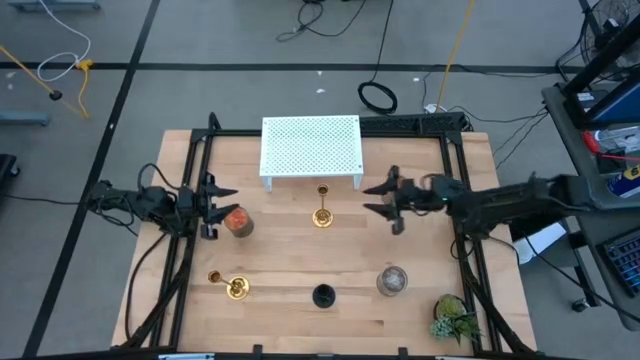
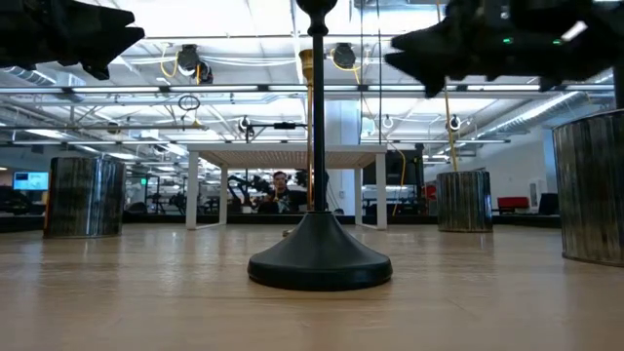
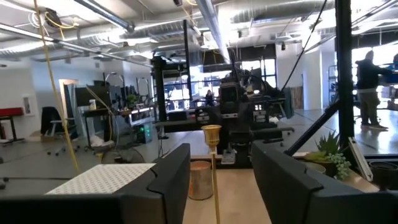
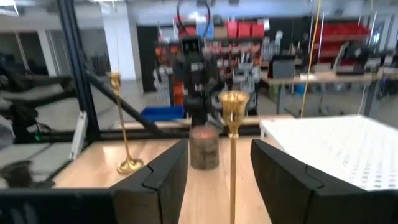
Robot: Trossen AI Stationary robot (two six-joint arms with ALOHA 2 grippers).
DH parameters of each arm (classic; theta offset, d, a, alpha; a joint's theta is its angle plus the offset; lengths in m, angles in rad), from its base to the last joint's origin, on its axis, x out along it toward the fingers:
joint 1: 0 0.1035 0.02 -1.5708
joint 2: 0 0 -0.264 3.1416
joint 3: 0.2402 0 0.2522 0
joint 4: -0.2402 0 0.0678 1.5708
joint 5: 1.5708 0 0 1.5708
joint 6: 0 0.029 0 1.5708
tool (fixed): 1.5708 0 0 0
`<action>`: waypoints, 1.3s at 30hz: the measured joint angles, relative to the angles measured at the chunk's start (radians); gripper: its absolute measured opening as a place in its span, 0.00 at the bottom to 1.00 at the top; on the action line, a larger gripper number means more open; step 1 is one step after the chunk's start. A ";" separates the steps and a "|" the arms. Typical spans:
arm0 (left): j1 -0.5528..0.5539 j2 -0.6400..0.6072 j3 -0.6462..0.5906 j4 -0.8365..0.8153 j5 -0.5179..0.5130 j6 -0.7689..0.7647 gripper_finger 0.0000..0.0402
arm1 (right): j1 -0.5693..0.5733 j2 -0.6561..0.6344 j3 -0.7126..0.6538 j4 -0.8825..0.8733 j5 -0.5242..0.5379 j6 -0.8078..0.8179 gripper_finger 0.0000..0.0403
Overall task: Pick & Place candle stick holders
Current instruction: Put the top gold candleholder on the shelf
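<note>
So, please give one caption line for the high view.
Both arms are open beside the central gold candlestick holder, in front of the white rack.

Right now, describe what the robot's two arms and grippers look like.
Both arms are dark, nearly black, jointed and slim, with thin cables along them. The left gripper and right gripper each end in two pointed black fingers. Up close the fingers are broad, matte black wedges with angled inner faces. A small green light glows on one arm in the low view.

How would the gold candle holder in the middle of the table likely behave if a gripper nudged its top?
The middle gold candle holder would probably tip easily: its stem is tall and thin over a small base. Its shiny surface may be slippery. Once lying down, it could roll.
</note>
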 joint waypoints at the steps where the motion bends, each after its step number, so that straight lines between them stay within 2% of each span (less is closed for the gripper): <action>1: 0.000 0.000 0.000 0.000 0.000 0.000 0.45 | 0.000 0.042 0.028 0.004 0.000 0.000 0.44; 6: 0.000 0.000 0.000 -0.007 -0.008 -0.017 0.45 | 0.000 0.244 0.137 0.000 0.000 0.014 0.43; 11: 0.000 0.000 0.000 -0.034 -0.008 -0.029 0.45 | -0.005 0.369 0.206 0.005 -0.003 0.028 0.44; 22: 0.000 0.000 0.000 -0.047 -0.008 -0.025 0.45 | -0.028 0.544 0.316 0.053 -0.003 0.058 0.44; 29: 0.000 0.000 0.000 -0.050 -0.008 -0.024 0.45 | -0.028 0.610 0.344 0.089 -0.003 0.046 0.42; 34: 0.000 0.000 0.000 -0.050 -0.008 -0.020 0.45 | -0.028 0.626 0.344 0.094 -0.002 0.045 0.34; 39: 0.000 0.000 0.000 -0.050 -0.008 -0.018 0.45 | -0.028 0.626 0.343 0.095 -0.001 0.046 0.16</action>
